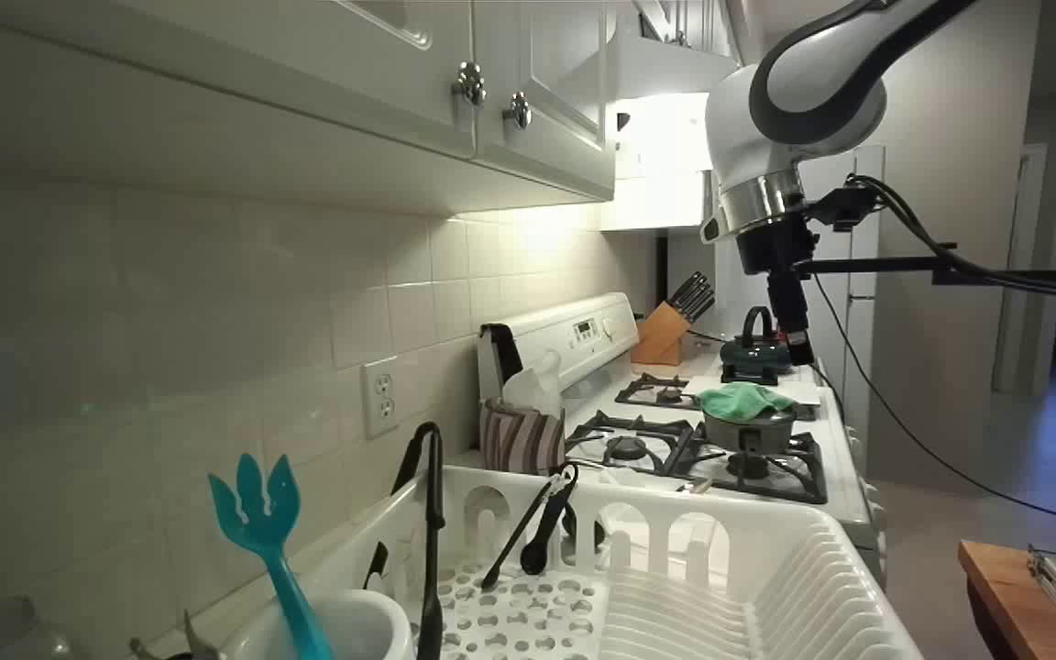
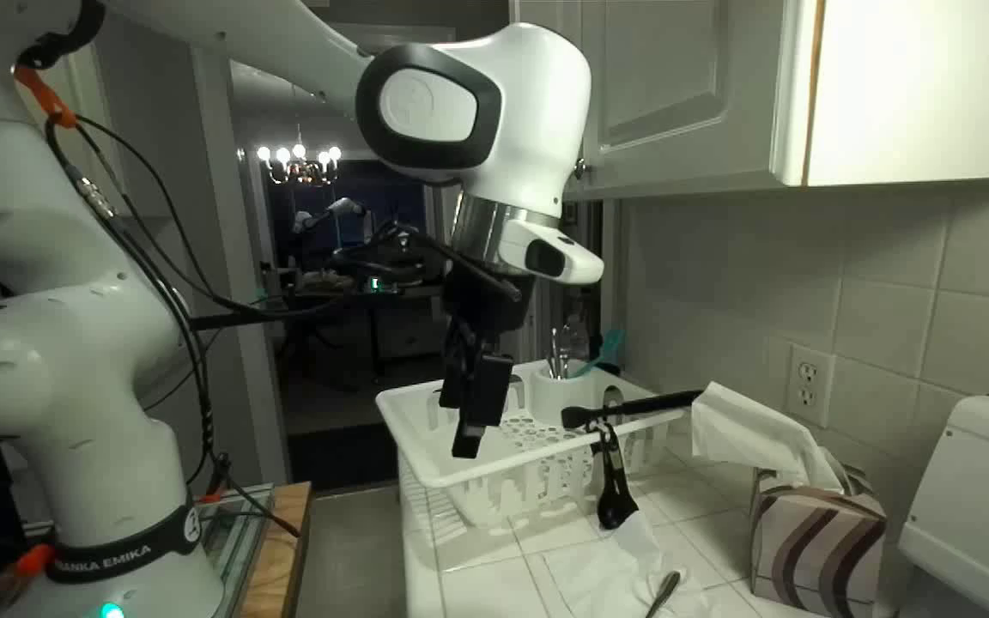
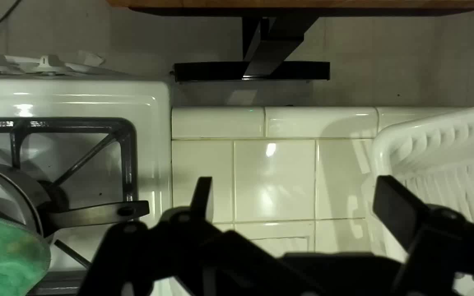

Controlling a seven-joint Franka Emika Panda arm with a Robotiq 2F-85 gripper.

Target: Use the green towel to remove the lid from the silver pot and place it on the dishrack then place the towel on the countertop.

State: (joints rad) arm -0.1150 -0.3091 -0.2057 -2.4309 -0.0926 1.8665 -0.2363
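Observation:
The green towel (image 1: 743, 401) lies draped over the top of the silver pot (image 1: 748, 436), which stands on a front stove burner. In the wrist view the towel (image 3: 6, 255) and the pot (image 3: 25, 187), with its handle pointing toward the counter, are at the left edge. The lid is mostly hidden under the towel. The white dishrack (image 1: 766, 536) also shows in an exterior view (image 2: 494, 493) and at the right of the wrist view (image 3: 383, 154). My gripper (image 3: 296, 197) is open and empty, above the tiled countertop (image 3: 274, 181) between stove and dishrack.
Black utensils (image 2: 615, 481) hang on the dishrack's side. A striped tissue box (image 2: 816, 541) stands by the wall. A knife block (image 1: 661, 335) and dark kettle (image 1: 753, 353) stand beyond the stove (image 1: 597, 335). Upper cabinets (image 1: 537, 101) overhang the counter. A wooden table (image 1: 1009, 587) stands opposite.

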